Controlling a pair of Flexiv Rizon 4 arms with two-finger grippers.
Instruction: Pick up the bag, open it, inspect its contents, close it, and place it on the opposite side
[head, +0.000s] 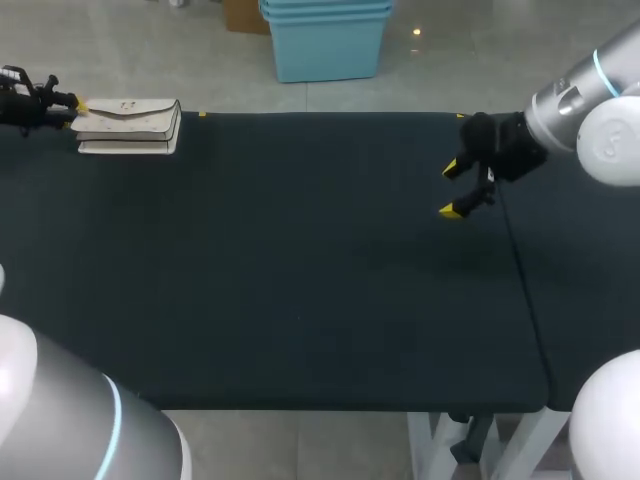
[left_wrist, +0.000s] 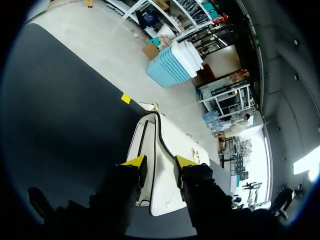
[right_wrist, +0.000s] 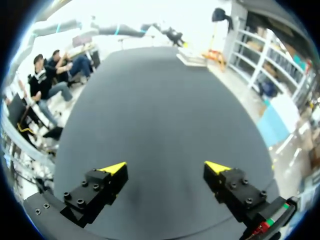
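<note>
Left fingers (left_wrist: 160, 162) are pinched narrowly on one end of the bag (head: 130, 120), upper left of the tabletop (head: 300, 270); right fingers (head: 454, 189) are spread wide. Bag is judged light, soft and slippery, best gripped at its stiffer rim.

This was a robotics lab or test workshop rather than a home. A wide work table topped with flat black matting (head: 300, 300) stood on a plain white metal frame (head: 424, 440). A small yellow tape mark (head: 202, 114) sat on its far edge. Two grey-and-white industrial robot arms with cyan rings came in at the near left (head: 70, 420) and far right (head: 590, 90).
</note>
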